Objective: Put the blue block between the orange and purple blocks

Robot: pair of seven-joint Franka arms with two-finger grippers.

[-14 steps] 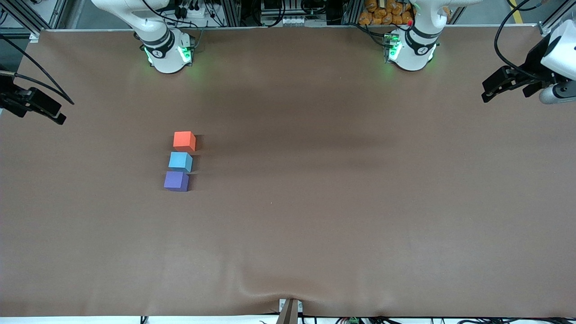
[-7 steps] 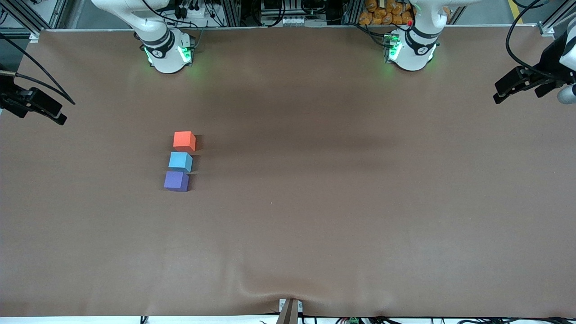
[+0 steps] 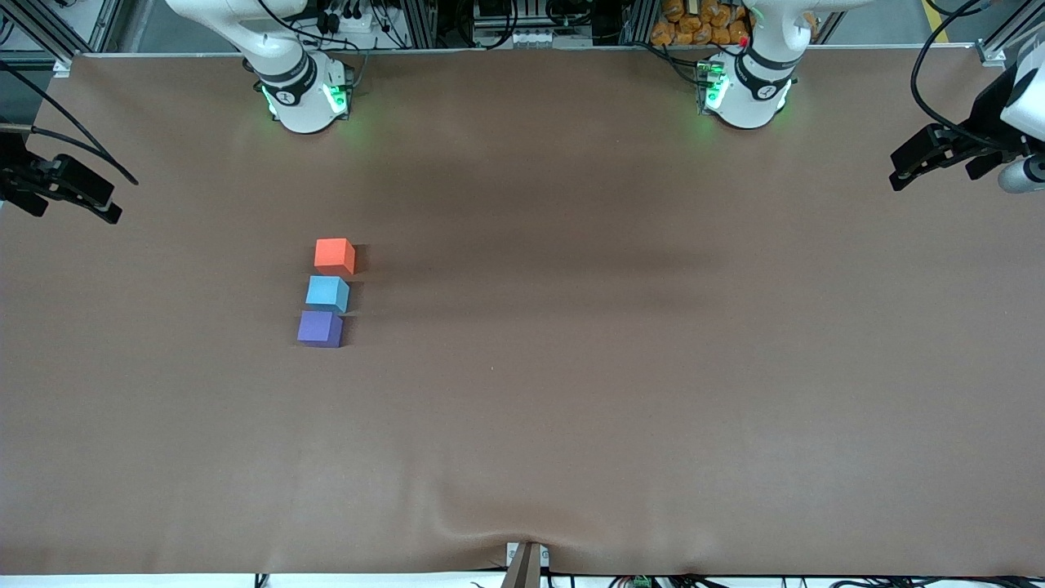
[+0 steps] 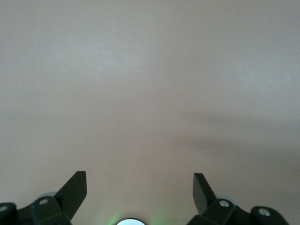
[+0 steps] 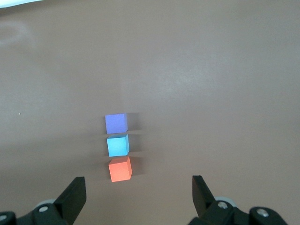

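On the brown table (image 3: 571, 408), toward the right arm's end, three cubes sat in a short row. Nearest the front camera was the purple block (image 3: 319, 328), then the blue block (image 3: 327, 292) just beside it, between it and the orange block (image 3: 334, 256) farthest back. The right gripper (image 5: 138, 194) hung over its end of the table, fingers spread and empty. The left gripper (image 4: 139, 190) hovered over its end, likewise wide apart, holding nothing.

A brown cloth (image 3: 620, 392) covers the whole table, with a small wrinkle at 6 o'clock. At 12 o'clock, above the table edge, stand metal frames (image 3: 424, 20), black cables (image 3: 351, 16) and some orange packets (image 3: 694, 20). Soft shadows cross the middle.
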